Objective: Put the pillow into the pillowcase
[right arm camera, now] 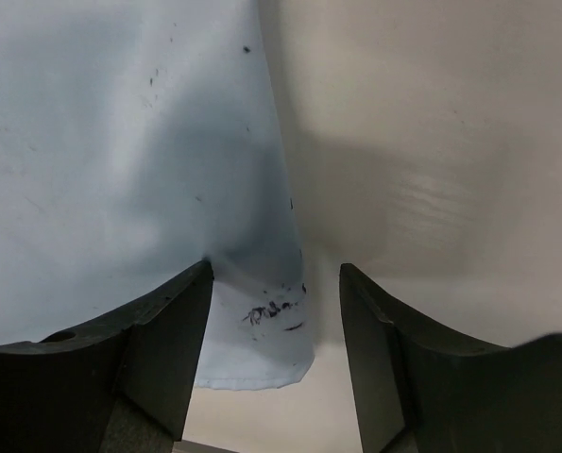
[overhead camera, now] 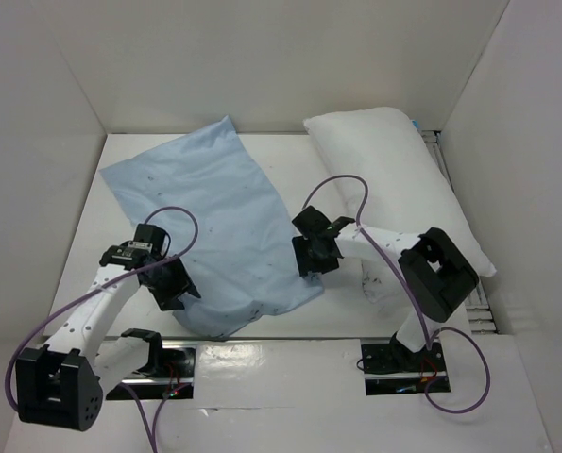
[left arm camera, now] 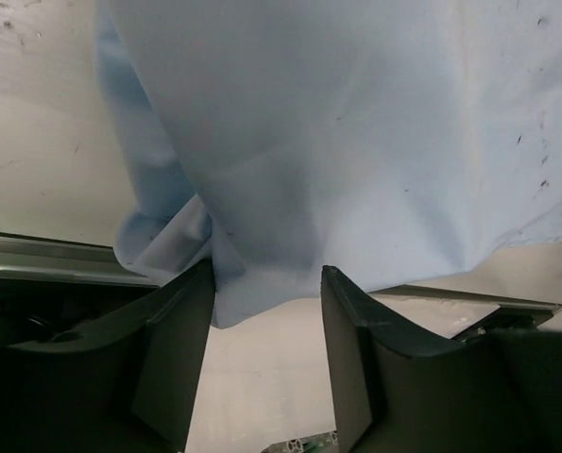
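Two pincers, one pillowcase and one pillow share one white table. Two purple cables loop up, one from each arm.

On the left, the left pincer sits at the near left edge of the pillowcase. In its wrist view its two dark fingers stand apart. A crumpled fold of the blue cloth hangs into the gap and touches the left-hand finger; the jaws are spread and are not pinching it.

The single pillowcase lies in the middle of the table, light blue with small dark specks. It is spread mostly flat and slanted, its far end toward the back wall and its near end close to the arm bases.

The right pincer sits at the near right corner of the pillowcase. In its wrist view its two fingers are also apart, with the blue corner and its dark marks lying between them, ungripped.

On the right, the single white pillow lies plump and slanted along the right wall. It is outside the pillowcase, its far left corner near the far right edge of the blue cloth.
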### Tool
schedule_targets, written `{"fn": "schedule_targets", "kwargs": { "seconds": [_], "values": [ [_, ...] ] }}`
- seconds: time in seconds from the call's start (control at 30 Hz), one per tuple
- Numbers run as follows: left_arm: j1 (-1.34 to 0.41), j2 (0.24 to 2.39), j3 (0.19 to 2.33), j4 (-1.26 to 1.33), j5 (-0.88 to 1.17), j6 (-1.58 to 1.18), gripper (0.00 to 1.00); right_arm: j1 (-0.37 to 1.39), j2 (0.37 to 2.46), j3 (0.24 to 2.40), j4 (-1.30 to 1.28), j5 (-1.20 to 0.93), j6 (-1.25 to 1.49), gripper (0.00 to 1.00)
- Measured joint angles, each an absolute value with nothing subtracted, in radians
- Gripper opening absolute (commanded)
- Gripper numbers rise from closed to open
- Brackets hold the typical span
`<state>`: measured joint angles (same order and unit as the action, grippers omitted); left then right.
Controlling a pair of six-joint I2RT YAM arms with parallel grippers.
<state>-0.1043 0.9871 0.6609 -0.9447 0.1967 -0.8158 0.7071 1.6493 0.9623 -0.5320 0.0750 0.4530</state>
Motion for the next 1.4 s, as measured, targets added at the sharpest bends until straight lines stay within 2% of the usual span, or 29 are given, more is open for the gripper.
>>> {"fn": "schedule_targets", "kwargs": {
  "seconds": [0.13,0.17,0.27,0.3,0.33,0.37,0.4,0.43,0.67,1.0,1.13,1.17,1.2,1.23,1.27,1.3,1.33,1.37,1.4],
  "values": [
    [-0.106,1.000,0.661,-0.923,0.200,-0.817,0.59,0.707,1.661,0.952,-0.524,0.073,0.451,0.57],
    [-0.106,1.000,0.661,-0.919,0.200,-0.817,0.59,0.707,1.662,0.952,-0.519,0.072,0.451,0.50],
    [-0.107,1.000,0.661,-0.913,0.200,-0.819,0.55,0.707,1.667,0.952,-0.507,0.072,0.448,0.36],
    [-0.107,1.000,0.661,-0.912,0.200,-0.819,0.52,0.707,1.668,0.952,-0.503,0.072,0.447,0.26],
    [-0.107,1.001,0.661,-0.913,0.200,-0.820,0.47,0.707,1.669,0.953,-0.498,0.072,0.445,0.20],
    [-0.108,1.003,0.661,-0.912,0.200,-0.821,0.36,0.707,1.671,0.953,-0.496,0.070,0.445,0.14],
    [-0.109,1.005,0.661,-0.912,0.200,-0.824,0.10,0.707,1.673,0.956,-0.495,0.070,0.445,0.09],
    [-0.110,1.009,0.661,-0.911,0.203,-0.830,0.00,0.707,1.676,0.960,-0.495,0.071,0.445,0.00],
    [-0.115,1.060,0.696,-0.893,0.224,-0.815,0.00,0.706,1.708,1.087,-0.561,0.127,0.418,0.00],
    [-0.080,1.172,1.133,-0.871,0.128,-0.811,0.00,0.654,1.753,1.578,-0.596,0.211,0.301,0.00],
    [-0.046,1.225,1.210,-0.833,0.102,-0.807,0.00,0.623,1.828,1.714,-0.606,0.194,0.274,0.00],
    [-0.039,1.256,1.224,-0.823,0.093,-0.807,0.03,0.615,1.858,1.750,-0.607,0.190,0.271,0.00],
    [-0.031,1.299,1.234,-0.810,0.084,-0.806,0.10,0.605,1.894,1.785,-0.602,0.181,0.266,0.11],
    [-0.025,1.347,1.248,-0.799,0.078,-0.797,0.22,0.591,1.944,1.827,-0.599,0.168,0.262,0.22],
    [-0.017,1.397,1.258,-0.784,0.074,-0.783,0.37,0.582,1.986,1.860,-0.596,0.162,0.263,0.30],
    [-0.006,1.455,1.272,-0.776,0.073,-0.775,0.58,0.568,2.045,1.917,-0.615,0.154,0.256,0.41],
    [0.006,1.507,1.286,-0.773,0.074,-0.754,0.64,0.558,2.094,1.964,-0.620,0.145,0.257,0.66],
    [0.016,1.552,1.301,-0.780,0.075,-0.745,0.70,0.550,2.142,2.007,-0.627,0.139,0.257,0.75],
    [0.023,1.580,1.311,-0.781,0.075,-0.731,0.75,0.543,2.170,2.029,-0.633,0.135,0.252,0.79]
  ]
}}
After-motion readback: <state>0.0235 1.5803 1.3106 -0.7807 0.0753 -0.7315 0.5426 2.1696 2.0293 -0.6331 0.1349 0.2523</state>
